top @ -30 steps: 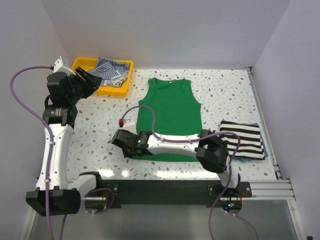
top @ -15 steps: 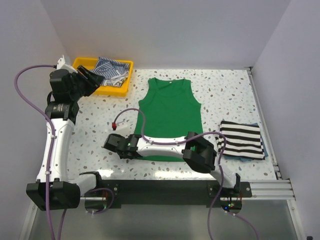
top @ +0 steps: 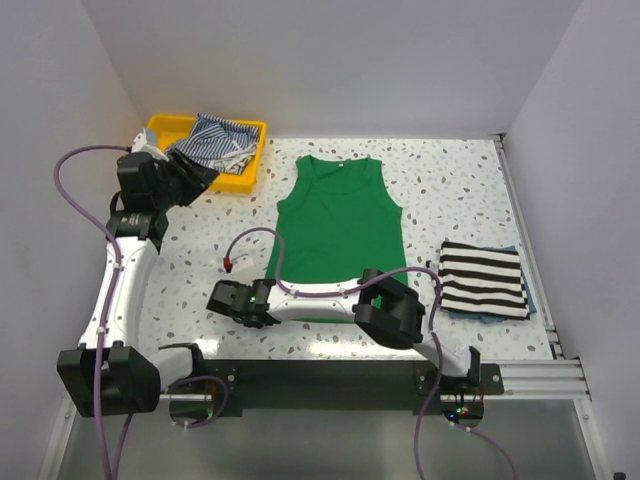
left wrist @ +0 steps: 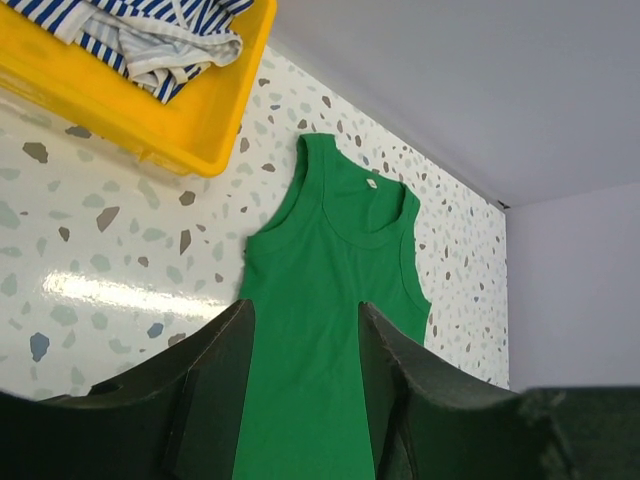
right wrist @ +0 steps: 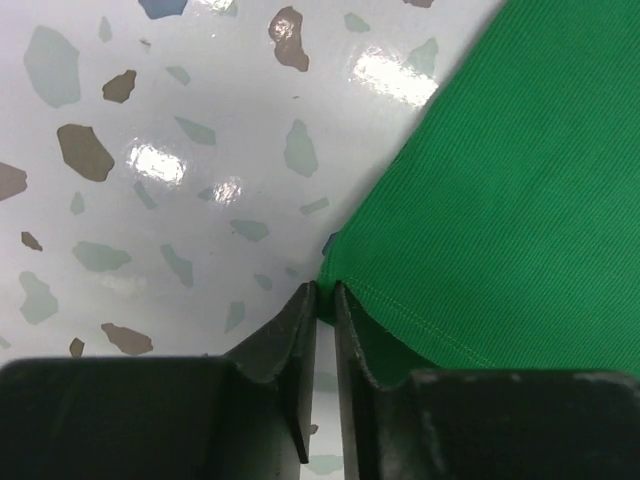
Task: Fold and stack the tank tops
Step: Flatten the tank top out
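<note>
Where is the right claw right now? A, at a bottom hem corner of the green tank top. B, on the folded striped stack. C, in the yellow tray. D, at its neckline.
A: the right claw pinches the green tank top at its hem corner.

The desk (right wrist: 150,120) is seen as a smooth, glossy slab, white with grey and brown flecks, and lamp glare is mirrored in it. The green top (right wrist: 520,180) is made of matt, finely ribbed knit cloth, and its hem is stitched. The blue-striped top (left wrist: 150,35) is shown as thin, soft, crumpled cloth, and the black-striped top (top: 483,278) as matt cloth too. The tray (left wrist: 200,110) is moulded of smooth yellow plastic with a slight sheen. The right pincer (right wrist: 325,295) and left pincer (left wrist: 303,312) are formed of dark, matt plastic. The arm shells (top: 115,290) are finished in glossy white. The rail (top: 530,372) is seen as bare, silvery metal.
</note>
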Available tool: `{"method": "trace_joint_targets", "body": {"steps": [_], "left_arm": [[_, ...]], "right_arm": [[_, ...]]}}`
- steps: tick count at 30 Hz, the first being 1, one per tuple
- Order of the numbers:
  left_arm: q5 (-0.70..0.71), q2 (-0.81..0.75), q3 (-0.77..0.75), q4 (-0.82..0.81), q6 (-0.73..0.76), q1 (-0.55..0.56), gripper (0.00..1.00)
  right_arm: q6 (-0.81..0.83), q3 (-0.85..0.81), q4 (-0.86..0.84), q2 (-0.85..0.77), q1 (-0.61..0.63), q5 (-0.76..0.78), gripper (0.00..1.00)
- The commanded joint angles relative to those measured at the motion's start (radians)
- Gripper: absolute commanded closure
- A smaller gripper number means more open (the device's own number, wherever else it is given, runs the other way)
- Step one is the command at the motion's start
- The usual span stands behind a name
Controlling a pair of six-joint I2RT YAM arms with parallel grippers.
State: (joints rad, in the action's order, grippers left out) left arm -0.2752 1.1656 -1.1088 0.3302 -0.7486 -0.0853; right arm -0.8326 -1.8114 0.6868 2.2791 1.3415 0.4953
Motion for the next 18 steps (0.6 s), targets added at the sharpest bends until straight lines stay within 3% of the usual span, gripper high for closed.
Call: {"method": "trace_joint_targets", "body": {"steps": [1, 4, 7, 8, 11, 18], "left_arm": [[-0.022, 0.016, 0.059, -0.088, -0.003, -0.004, 0.50], [-0.016, 0.038, 0.131, -0.125, 0.002, 0.021, 0.51], [0.007, 0.080, 0.185, -0.164, 0.002, 0.076, 0.52], [0.020, 0.095, 0.190, -0.172, 0.008, 0.150, 0.52], [0.039, 0.173, 0.196, -0.204, 0.008, 0.235, 0.52], [0.076, 0.364, 0.205, -0.286, -0.006, 0.298, 0.52]], "right_arm": [[-0.010, 0.000, 0.020, -0.006, 0.004, 0.043, 0.86], [-0.010, 0.072, -0.015, -0.058, 0.004, 0.049, 0.99], [0.007, 0.174, -0.087, -0.154, 0.004, 0.005, 1.00], [0.009, 0.255, -0.114, -0.217, 0.004, -0.015, 1.00], [0.018, 0.432, -0.228, -0.375, 0.005, -0.092, 1.00], [-0.026, 0.725, -0.325, -0.625, 0.004, -0.146, 1.00]]}}
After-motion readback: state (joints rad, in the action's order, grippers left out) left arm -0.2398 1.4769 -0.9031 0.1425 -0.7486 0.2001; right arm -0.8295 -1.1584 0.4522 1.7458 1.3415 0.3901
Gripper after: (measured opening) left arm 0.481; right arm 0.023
